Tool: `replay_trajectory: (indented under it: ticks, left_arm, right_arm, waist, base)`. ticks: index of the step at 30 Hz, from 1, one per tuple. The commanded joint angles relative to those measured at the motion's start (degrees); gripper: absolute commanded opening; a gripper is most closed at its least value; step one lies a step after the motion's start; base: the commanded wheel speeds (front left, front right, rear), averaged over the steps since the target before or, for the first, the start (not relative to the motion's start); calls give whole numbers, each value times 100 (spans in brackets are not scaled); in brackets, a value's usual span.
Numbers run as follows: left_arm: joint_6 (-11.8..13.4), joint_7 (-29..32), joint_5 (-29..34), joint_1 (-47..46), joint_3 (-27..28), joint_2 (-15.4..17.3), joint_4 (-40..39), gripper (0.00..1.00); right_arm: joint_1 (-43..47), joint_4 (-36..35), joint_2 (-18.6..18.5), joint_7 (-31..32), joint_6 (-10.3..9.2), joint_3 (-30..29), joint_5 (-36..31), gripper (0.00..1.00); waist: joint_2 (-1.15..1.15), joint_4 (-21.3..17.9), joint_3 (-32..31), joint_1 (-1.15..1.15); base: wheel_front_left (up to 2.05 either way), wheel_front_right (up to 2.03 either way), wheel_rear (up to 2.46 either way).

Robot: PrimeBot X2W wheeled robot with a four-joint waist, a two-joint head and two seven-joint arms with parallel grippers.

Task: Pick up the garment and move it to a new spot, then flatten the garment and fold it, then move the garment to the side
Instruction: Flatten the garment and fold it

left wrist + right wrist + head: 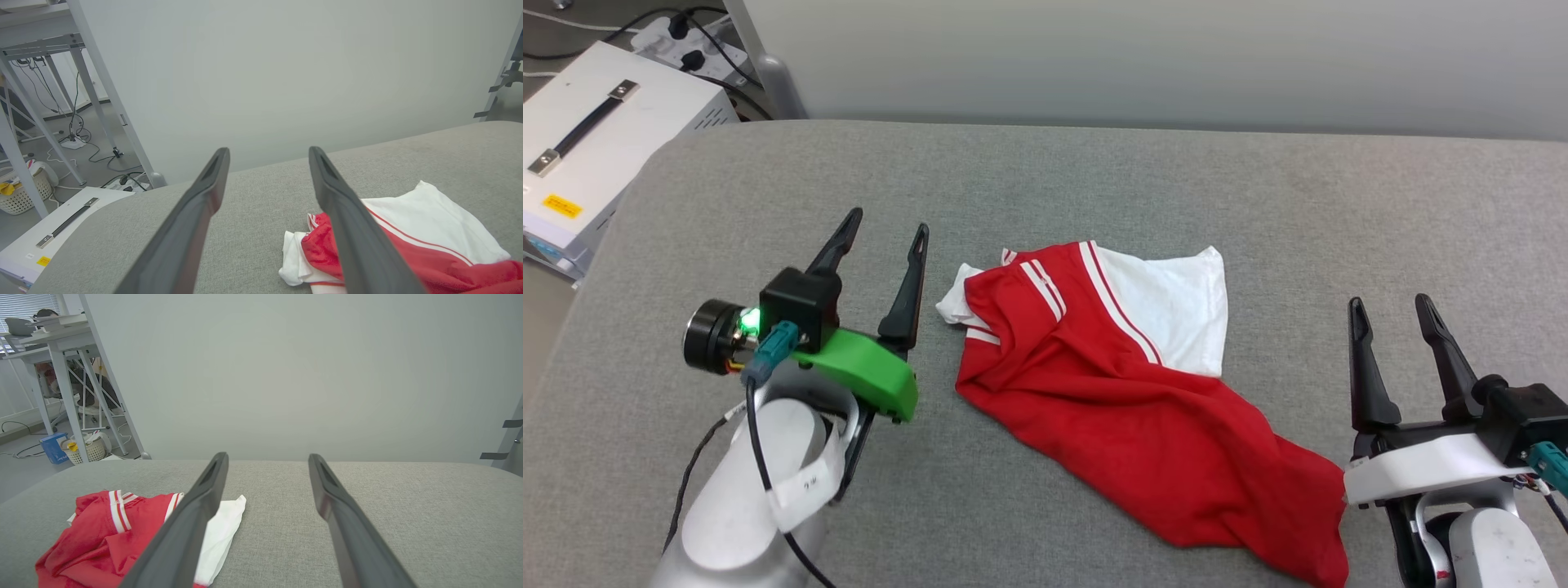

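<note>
The garment (1111,384), a red jersey with white sleeves and red-and-white striped trim, lies in a crumpled heap near the middle of the grey fabric-covered counter (1176,180). One white sleeve is spread at its far side. A smaller white part is bunched at its left end. The red body trails in loose folds toward the near right. No numerals show on the side facing up.

The left gripper (887,222) sits just left of the jersey's bunched end, its two dark fingers spread wide with nothing between them. The left wrist view bears this out, with the jersey's bunched end in the right part of the gap but beyond the fingers, and the cloth running on behind the right finger. The right gripper (1389,302) stands near the trailing red hem at the right, also wide open and empty, close to the cloth but not on it.

Judging by how things lie, the jersey rests free on the counter with neither gripper holding it. Whether this is already its new spot cannot be told. The cloth is rumpled and doubled over itself in no orderly way, so the flattening, the folding and the final move to the side all appear left to do.
</note>
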Motion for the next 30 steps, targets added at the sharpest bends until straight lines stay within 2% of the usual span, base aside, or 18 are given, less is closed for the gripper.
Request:
replay_trajectory:
  ticks: [1,4,10,13,20,23,30]
  left_arm:
    - [-10,-87,52,240,8,50,-119,100]
    - [114,-170,71,690,84,1,-392,100]
    - [393,-194,129,1670,510,-315,-986,100]
    - [259,-194,54,2000,760,-528,-1147,100]
    - [-155,-195,346,2154,1108,-816,-1311,100]
    - [-263,-196,496,2133,1167,-917,-1320,100]
    - [-449,-196,755,1962,1224,-1136,-1266,100]
  right_arm:
    - [88,-13,-12,-26,-5,-16,-16,100]
    - [153,-15,-12,-26,-5,-21,-16,100]
    - [246,-33,-12,-26,-5,3,10,100]
    - [285,-1,-12,-26,-5,-46,56,100]
    - [269,312,-15,100,-5,-32,-68,100]
    - [26,465,-131,677,-5,121,-194,100]
    - [-1076,891,-605,3114,-5,524,103,100]
  waist:
    - [68,120,-143,0]
    - [68,141,-215,0]
    - [68,131,-293,0]
    - [68,153,-314,0]
    - [68,328,-247,0]
    - [68,417,-110,0]
    - [68,704,355,0]
  base:
    - [0,0,0]
    - [0,0,0]
    - [0,0,0]
    - [0,0,0]
    - [0,0,0]
    - [0,0,0]
    - [0,0,0]
